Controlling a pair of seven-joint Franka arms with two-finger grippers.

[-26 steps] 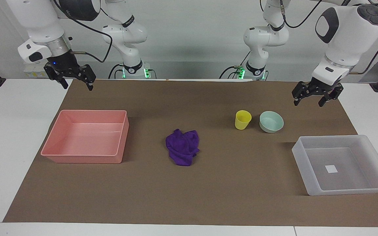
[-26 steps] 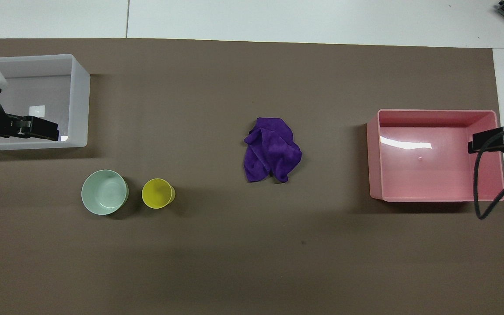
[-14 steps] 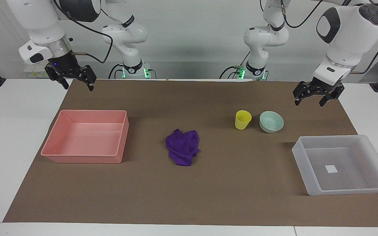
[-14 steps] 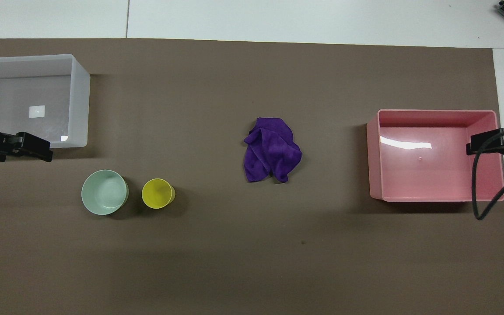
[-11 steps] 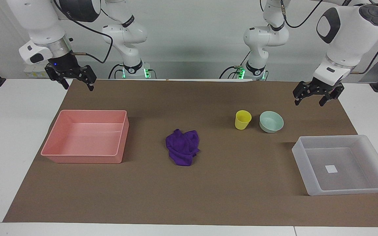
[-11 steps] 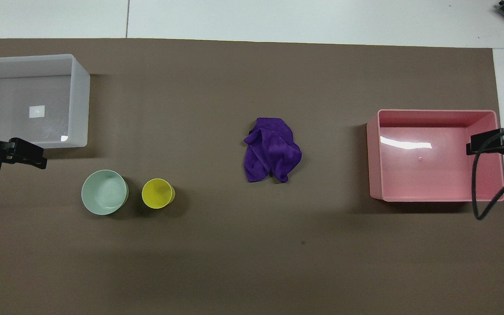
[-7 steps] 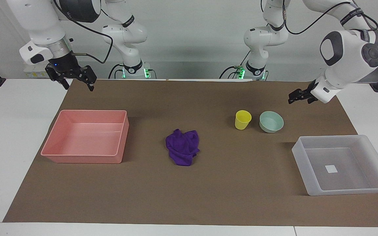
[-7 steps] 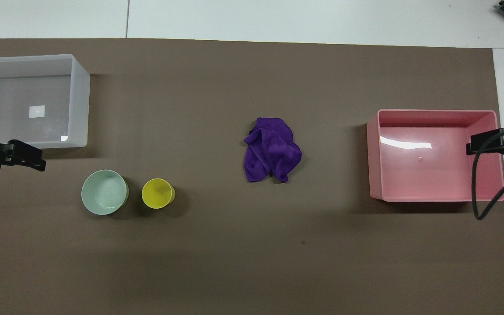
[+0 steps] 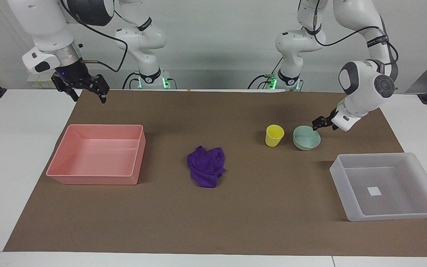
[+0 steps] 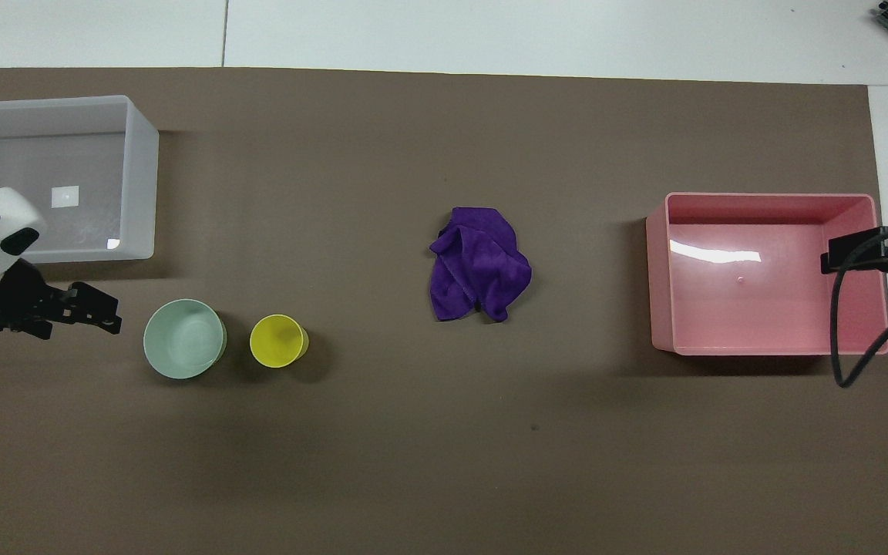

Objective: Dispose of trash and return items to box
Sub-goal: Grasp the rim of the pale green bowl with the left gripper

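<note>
The step in hand looks like the first pickup: the left hand (image 9: pixel 318 125) hangs low just beside the mint-green bowl (image 9: pixel 306 137), on the side toward the left arm's end of the bench, tilted so its tip points at the bowl. Nothing is gripped. Its fingers are spread.

The bowl stands upright on the brown mat (image 9: pixel 213 222), close beside the yellow cup (image 9: pixel 274 135) but apart from it — both about equally near the robots. The translucent box (image 9: pixel 387 187), with only its white sticker (image 9: pixel 374 191) inside, sits farther from the robots, toward the left arm's end. The purple rag (image 9: pixel 206 171) lies crumpled mid-mat, well apart from everything, and the pink tray (image 9: pixel 98 153) holds nothing, toward the right arm's end. So no part of the task is done yet.

The next move, as I judge it, calls for setting one finger inside the bowl's rim and one outside, pinching the thin wall, then lifting cleanly without nudging the cup alongside.

The right hand (image 9: pixel 86 88) waits, open, raised near the mat's edge at the robots' end, on the right arm's side.

The facing view shows the left hand's height — low, but still above the bowl's rim — and the right hand's spread fingers. The overhead view shows instead a clear strip of mat between the left hand (image 10: pixel 92 311) and the bowl (image 10: pixel 184 339), and gives only a sliver of the right hand over the pink tray (image 10: pixel 769 202).
</note>
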